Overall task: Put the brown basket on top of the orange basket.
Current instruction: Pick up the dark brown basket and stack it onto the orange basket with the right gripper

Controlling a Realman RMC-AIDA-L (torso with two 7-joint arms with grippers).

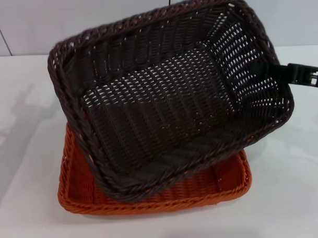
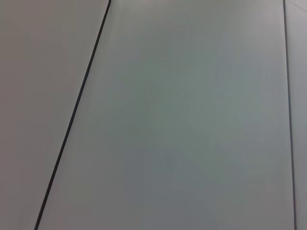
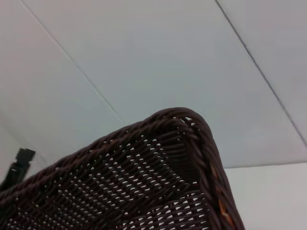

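One gripper is at work: the right gripper (image 1: 275, 73) reaches in from the right and grips the right-hand wall of the brown basket (image 1: 168, 92), one finger showing through the weave inside, its jaws closed on the rim. The brown basket hangs tilted, its near-left corner in the air above the orange basket (image 1: 151, 197), its far-right end raised. The orange basket sits flat on the white table (image 1: 287, 198). The left gripper is out of sight; its wrist view shows only a pale panelled surface (image 2: 182, 120).

The white table (image 1: 287, 198) carries the orange basket (image 1: 151, 200), which sits flat near its front edge.
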